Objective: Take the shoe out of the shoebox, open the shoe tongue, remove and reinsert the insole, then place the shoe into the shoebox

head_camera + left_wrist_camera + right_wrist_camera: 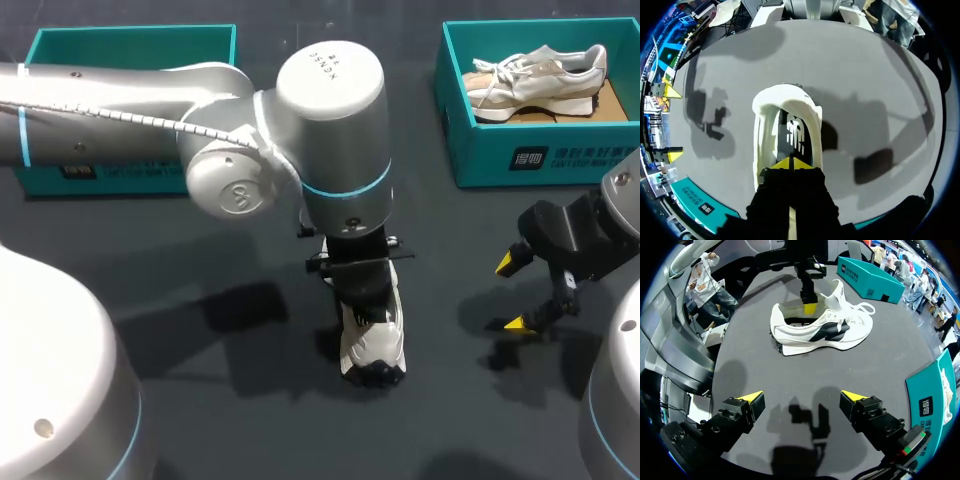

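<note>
A white shoe (373,345) with a black side panel (820,332) stands on the dark table near the middle, also seen ahead of my right gripper. My left gripper (362,296) comes down from above into the shoe's opening. Its yellow tips (790,163) are shut together just over the dark insole (795,132), which lies flat inside the shoe. Nothing shows pinched between them. My right gripper (514,293) hangs open to the right of the shoe, its fingers (752,400) wide apart and empty. The teal shoebox (540,160) stands at the back right.
A second pale shoe (540,78) lies in the back-right shoebox (932,400). Another teal box (130,30) sits at the back left, partly behind my left arm, and shows beyond the shoe (870,274) in the right wrist view.
</note>
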Available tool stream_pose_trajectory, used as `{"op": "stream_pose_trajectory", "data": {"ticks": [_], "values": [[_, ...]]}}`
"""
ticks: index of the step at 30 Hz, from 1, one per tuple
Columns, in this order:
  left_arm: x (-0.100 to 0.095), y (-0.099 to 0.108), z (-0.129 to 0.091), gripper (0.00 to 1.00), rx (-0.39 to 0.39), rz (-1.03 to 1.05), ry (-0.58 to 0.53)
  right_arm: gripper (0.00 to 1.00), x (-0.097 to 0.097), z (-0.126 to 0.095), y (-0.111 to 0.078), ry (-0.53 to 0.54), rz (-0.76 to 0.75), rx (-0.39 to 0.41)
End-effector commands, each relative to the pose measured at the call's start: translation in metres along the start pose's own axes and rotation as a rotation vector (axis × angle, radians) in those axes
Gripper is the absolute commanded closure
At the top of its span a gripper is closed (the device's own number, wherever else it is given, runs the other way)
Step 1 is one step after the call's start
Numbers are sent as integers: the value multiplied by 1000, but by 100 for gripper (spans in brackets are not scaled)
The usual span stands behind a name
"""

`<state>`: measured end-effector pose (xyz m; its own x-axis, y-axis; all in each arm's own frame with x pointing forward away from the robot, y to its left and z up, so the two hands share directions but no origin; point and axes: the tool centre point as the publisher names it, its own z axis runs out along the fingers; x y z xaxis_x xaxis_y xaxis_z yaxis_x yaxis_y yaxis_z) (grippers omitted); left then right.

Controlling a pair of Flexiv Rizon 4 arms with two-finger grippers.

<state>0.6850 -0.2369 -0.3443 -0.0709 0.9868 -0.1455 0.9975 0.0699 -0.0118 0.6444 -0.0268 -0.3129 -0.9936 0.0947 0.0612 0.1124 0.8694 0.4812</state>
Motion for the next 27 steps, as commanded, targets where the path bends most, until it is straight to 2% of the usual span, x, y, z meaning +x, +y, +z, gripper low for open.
{"op": "stream_pose_trajectory", "data": {"ticks": [1, 4, 7, 10, 14, 20, 27], "values": [[-7, 3, 9, 95, -20, 1, 15, 0, 2, 0, 0, -3, 0, 2], [-9, 3, 11, 91, -37, 3, 24, 0, 2, 0, 0, -3, 0, 2], [-11, 4, 13, 78, -44, 7, 28, 0, 2, 0, 0, -3, 0, 2], [-14, 6, 13, 78, -53, 5, 33, 0, 2, 0, 0, -3, 0, 2], [-16, 8, 13, 67, -58, 2, 38, 0, 2, 0, 0, -3, 0, 2], [-14, 15, 13, 65, -50, -11, 44, 0, 2, 0, 0, -3, 0, 2], [-13, 19, 11, 54, -33, -14, 49, 0, 2, 0, 0, -3, 0, 2]]}}
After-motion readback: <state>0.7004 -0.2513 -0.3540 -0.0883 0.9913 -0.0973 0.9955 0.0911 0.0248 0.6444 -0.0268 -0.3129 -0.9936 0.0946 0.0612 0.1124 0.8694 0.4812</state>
